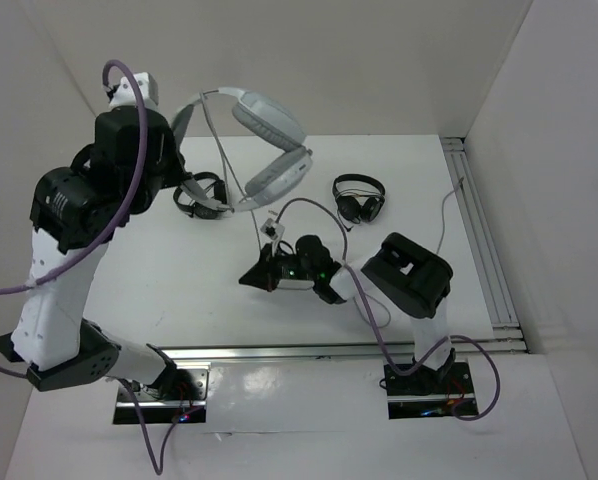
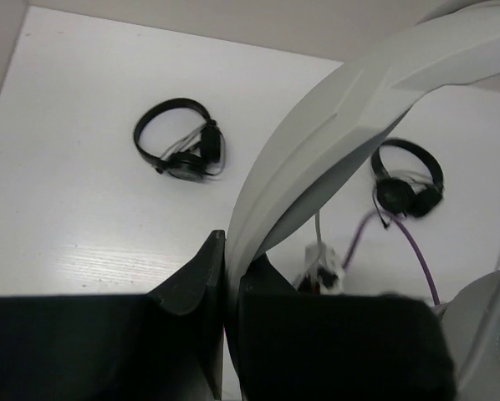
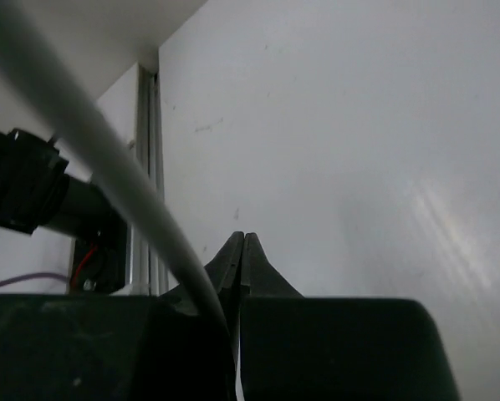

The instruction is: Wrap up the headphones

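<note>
- My left end effector (image 2: 227, 276) is clamped tight on the wide band of the headphones (image 1: 271, 125), holding them up off the worktop (image 1: 159, 290).
- A small black headset (image 1: 201, 195) lies on the worktop below the headphones' left side.
- The thin grey cable (image 3: 108, 163) hangs down from the headphones.
- My right end effector (image 3: 243, 246) sits low, below the headphones. Its fingers are pressed together, and the cable runs into them.
- A second black headset (image 1: 360, 198) lies to the right of the headphones.

left black headset (image 1: 201, 195), right black headset (image 1: 360, 197) obstruct; front-left seemingly open
</note>
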Robot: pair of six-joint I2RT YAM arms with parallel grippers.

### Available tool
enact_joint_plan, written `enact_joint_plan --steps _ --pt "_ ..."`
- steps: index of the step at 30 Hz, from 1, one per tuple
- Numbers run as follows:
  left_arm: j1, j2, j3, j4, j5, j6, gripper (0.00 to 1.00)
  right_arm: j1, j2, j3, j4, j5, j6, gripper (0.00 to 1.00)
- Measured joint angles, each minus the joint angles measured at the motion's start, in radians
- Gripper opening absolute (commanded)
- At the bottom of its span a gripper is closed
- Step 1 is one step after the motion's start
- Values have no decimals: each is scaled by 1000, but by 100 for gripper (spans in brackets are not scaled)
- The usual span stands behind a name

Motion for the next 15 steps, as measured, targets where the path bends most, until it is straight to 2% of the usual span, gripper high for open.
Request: enact_joint_plan --steps 4,7,12,15 --pt "184 67 0 34 47 -18 0 49 -76 -161 12 3 -16 0" --pt "285 146 -12 64 75 -21 0 129 -217 -241 -47 17 -75 0" --pt "340 206 -168 115 45 -26 0 341 -489 -203 -321 81 -228 0" --pt "338 204 -321 118 -8 -42 0 440 -629 -135 -562 205 -327 0"
